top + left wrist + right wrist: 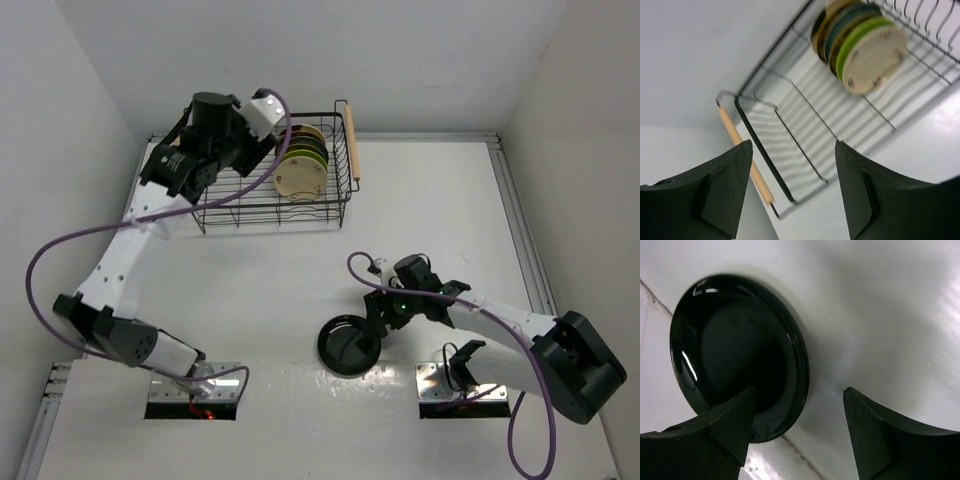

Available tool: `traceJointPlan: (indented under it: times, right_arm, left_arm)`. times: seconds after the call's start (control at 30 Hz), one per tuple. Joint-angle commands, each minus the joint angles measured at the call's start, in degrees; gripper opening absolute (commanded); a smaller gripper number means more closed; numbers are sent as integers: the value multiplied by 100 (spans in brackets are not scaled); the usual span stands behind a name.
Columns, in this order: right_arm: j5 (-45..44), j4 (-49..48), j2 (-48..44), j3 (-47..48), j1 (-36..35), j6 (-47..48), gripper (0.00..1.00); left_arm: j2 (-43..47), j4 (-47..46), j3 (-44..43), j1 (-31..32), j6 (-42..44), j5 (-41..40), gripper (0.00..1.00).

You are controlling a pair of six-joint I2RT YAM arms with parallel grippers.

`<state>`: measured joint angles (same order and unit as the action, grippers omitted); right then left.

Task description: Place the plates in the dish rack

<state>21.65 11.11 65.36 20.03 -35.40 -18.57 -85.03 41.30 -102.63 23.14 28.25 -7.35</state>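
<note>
Plates: perhaps five in rack (upright), one black plate outside.

White matte bench; seam crosses it near front edge. White panels enclose it: left wall, back wall, right wall. Metal rail along bench's right edge, thinner strip along far edge.

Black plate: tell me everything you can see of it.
The black plate is small, round and glossy, ceramic-looking, with a raised rim and flat centre. It lies flat, face up and empty on the white table, across a seam, apart from the dish rack. The open right claw straddles its rim; contact cannot be told.
</note>
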Motion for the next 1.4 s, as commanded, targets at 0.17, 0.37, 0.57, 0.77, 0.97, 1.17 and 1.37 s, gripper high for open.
traceJointPlan:
  times: [0.17, 0.37, 0.57, 0.77, 0.97, 1.17, 1.37]
  right_arm:
    - [858, -240, -85, -526, -160, -771, 64]
    - [833, -1058, 125, -922, -240, -1298, 30]
    - [342, -691, -75, -528, -266, -1308, 0]
    - [-458, 206, -743, 1148, -652, -202, 0]
    - [-723, 233, -465, 3536, -749, 2465, 0]
    - [-952, -538, 836, 5341, -241, 4129, 0]
    - [-1172, -1717, 2680, 6863, 279, 5254, 0]
  left_arm:
    - [1067, 783, 1235, -291, -1224, -196, 72]
    - [1331, 783, 1509, -608, -1278, 5, 72]
    - [1445, 836, 1509, -1083, -1384, 313, 72]
    - [1393, 836, 1404, -1442, -1445, 366, 72]
    - [1288, 836, 1351, -1874, -1612, 604, 72]
    - [1235, 836, 1237, -2155, -1612, 604, 71]
    - [928, 836, 1114, -2375, -1612, 604, 71]
